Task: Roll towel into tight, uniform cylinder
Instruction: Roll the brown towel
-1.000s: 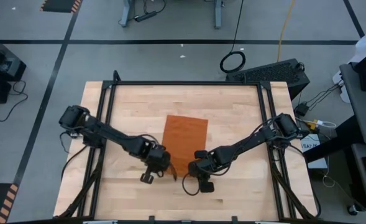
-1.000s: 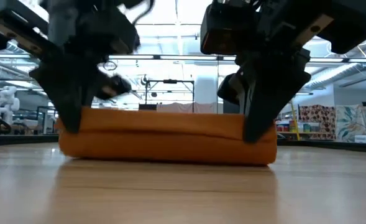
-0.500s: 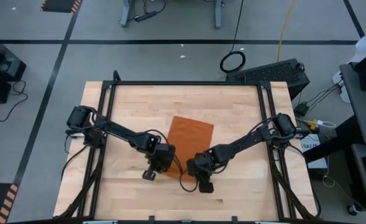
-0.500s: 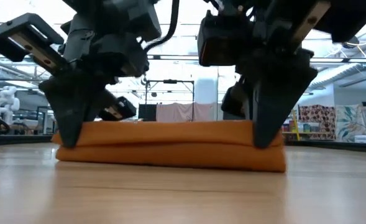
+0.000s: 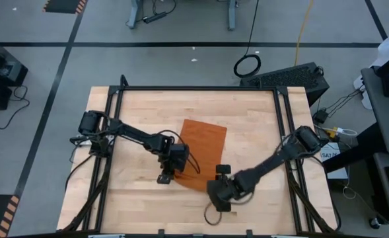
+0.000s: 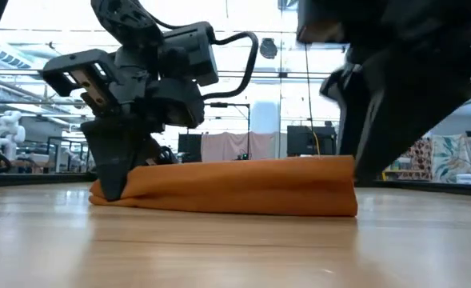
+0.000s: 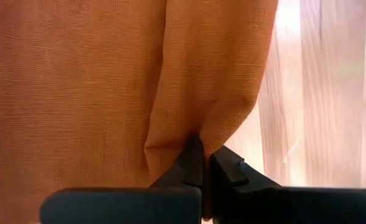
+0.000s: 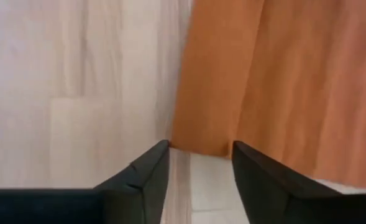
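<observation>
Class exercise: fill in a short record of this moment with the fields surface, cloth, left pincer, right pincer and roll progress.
surface: wooden table
cloth: rust-orange towel, near edge folded over once
left pincer: shut on the towel's folded edge
right pincer: open, just off the towel's near corner, holding nothing
roll progress: one low fold, not yet a cylinder

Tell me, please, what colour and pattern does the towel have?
The towel is plain rust-orange, without any pattern; the left wrist view shows this best.
</observation>
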`<state>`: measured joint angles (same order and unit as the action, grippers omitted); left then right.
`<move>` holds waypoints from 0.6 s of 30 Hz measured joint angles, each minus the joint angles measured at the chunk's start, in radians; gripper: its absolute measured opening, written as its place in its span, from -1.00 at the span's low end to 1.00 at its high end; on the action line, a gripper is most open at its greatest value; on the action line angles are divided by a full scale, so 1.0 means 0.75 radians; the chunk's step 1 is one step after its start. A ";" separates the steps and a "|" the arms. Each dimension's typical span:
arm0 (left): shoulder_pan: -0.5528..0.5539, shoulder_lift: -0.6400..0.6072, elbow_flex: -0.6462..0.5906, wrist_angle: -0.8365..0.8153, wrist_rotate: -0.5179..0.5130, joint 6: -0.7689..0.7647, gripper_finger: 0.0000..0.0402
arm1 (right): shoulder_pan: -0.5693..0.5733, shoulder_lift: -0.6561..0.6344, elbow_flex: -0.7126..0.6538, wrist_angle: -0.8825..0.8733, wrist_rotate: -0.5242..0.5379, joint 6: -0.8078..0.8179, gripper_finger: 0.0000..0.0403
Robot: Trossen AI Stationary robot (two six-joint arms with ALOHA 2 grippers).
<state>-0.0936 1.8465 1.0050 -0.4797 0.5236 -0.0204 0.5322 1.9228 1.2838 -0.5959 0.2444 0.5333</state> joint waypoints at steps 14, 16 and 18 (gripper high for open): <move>0.029 0.002 0.000 0.003 0.007 -0.036 -0.99 | 0.194 0.109 0.022 0.213 0.537 -0.029 0.02; 0.029 0.002 0.000 0.004 0.007 -0.037 -0.99 | 0.183 0.119 0.022 0.206 0.538 -0.032 0.02; 0.029 0.002 -0.001 0.004 0.007 -0.037 -0.99 | 0.167 0.128 0.022 0.203 0.541 -0.020 0.02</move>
<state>-0.0715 1.8477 1.0046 -0.4770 0.5285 -0.0483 0.6575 2.0192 1.3006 -0.4433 0.6500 0.5179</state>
